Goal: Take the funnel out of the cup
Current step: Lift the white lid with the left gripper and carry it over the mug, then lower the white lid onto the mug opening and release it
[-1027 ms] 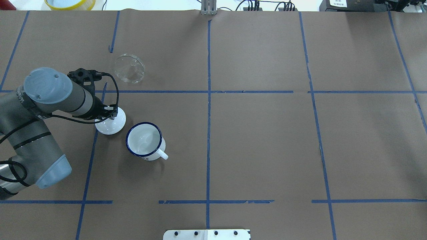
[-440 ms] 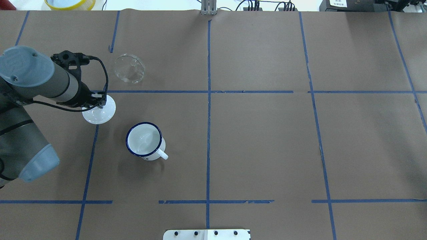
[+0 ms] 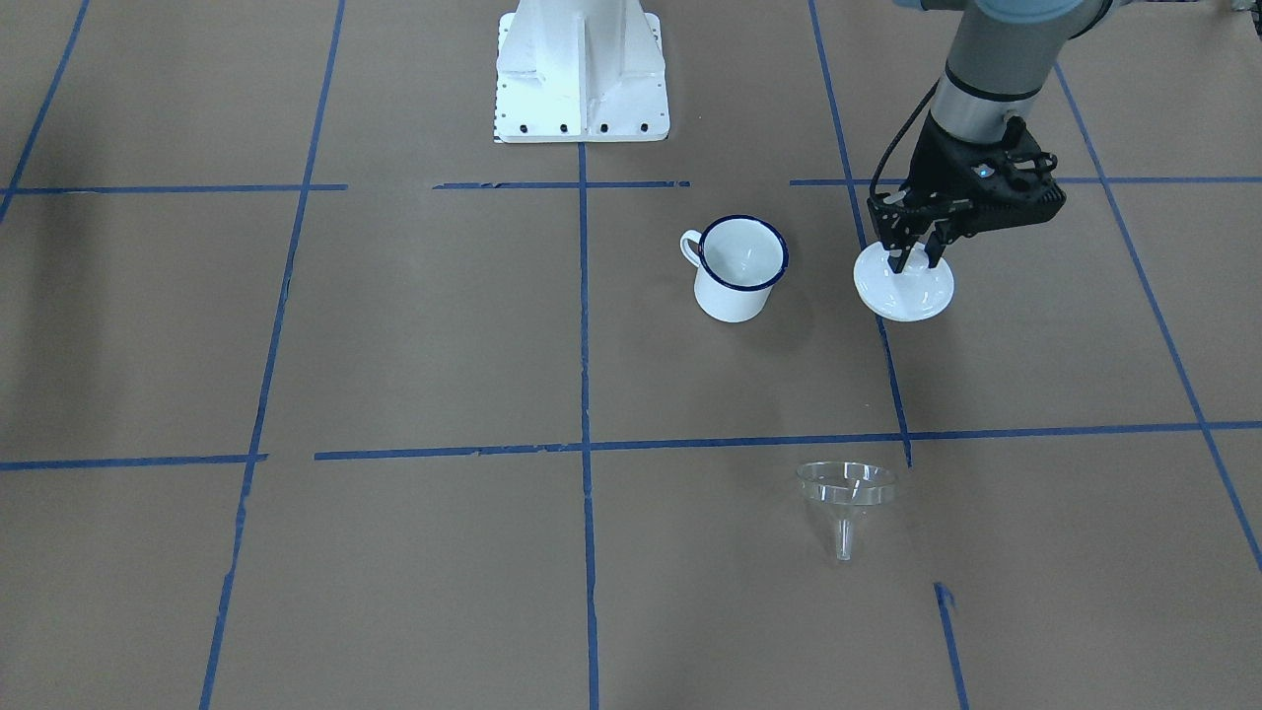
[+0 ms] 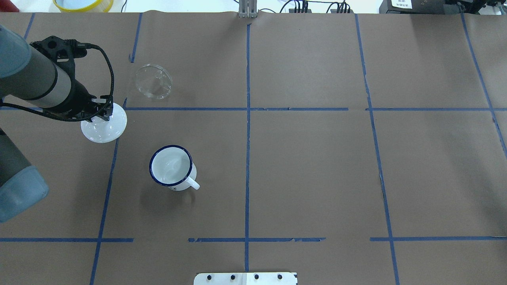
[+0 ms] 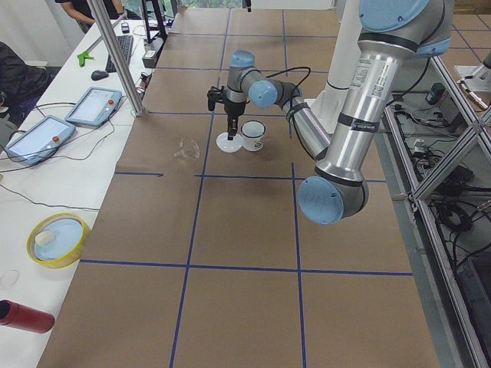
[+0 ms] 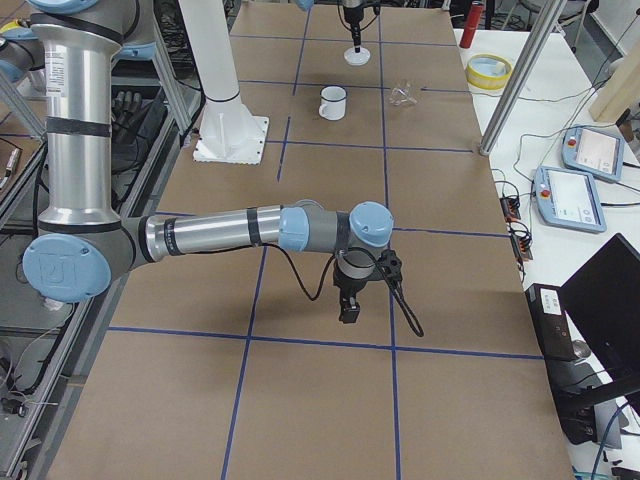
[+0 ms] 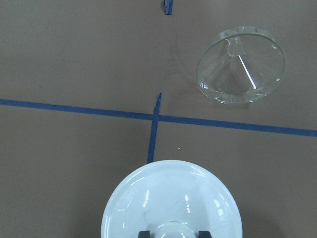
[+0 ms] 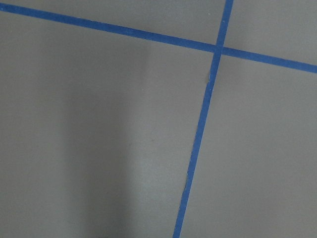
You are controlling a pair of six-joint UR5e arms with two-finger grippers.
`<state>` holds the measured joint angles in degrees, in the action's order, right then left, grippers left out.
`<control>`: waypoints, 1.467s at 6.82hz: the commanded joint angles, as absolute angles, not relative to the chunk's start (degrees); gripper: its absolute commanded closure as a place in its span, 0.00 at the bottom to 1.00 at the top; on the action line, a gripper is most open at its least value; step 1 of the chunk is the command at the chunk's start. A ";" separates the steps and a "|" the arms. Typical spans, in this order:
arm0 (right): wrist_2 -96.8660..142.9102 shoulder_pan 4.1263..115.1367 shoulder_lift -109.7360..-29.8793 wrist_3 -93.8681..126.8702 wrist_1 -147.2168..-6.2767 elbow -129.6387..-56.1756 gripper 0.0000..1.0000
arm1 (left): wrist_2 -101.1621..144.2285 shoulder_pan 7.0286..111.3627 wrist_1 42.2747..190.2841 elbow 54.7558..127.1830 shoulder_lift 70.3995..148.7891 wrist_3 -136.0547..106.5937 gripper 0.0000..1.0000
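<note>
The clear funnel (image 4: 153, 81) lies on its side on the brown paper, apart from the cup; it also shows in the front view (image 3: 846, 493) and the left wrist view (image 7: 241, 64). The white cup (image 4: 171, 166) with a dark blue rim stands upright and empty (image 3: 737, 268). My left gripper (image 4: 103, 111) is shut on the knob of a white domed lid (image 4: 103, 128) (image 3: 912, 258), left of the cup and near the funnel. My right gripper (image 6: 350, 305) shows only in the exterior right view, low over bare paper; I cannot tell whether it is open.
Blue tape lines cross the brown paper. The white robot base (image 3: 582, 69) stands at the table's near edge. A yellow bowl (image 4: 83, 4) sits beyond the far left edge.
My left gripper has lifted the white lid straight up. The cup and the funnel have not moved.
</note>
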<state>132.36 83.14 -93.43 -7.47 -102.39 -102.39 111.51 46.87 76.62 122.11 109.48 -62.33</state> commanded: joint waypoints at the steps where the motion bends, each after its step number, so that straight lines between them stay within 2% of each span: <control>1: 132.36 83.14 -93.34 -7.47 -102.39 -102.39 0.00 | 113.99 44.15 68.48 124.10 116.07 -70.87 1.00; 4: 132.36 83.14 -93.43 -7.47 -102.39 -102.39 0.00 | 113.29 34.56 68.99 118.59 121.72 -81.46 1.00; 7: 132.36 83.14 -93.43 -7.47 -102.39 -102.39 0.00 | 113.20 33.84 73.19 114.54 121.47 -81.30 1.00; 10: 132.36 83.14 -93.43 -7.47 -102.39 -102.31 0.00 | 111.80 34.19 73.92 114.26 121.03 -80.77 1.00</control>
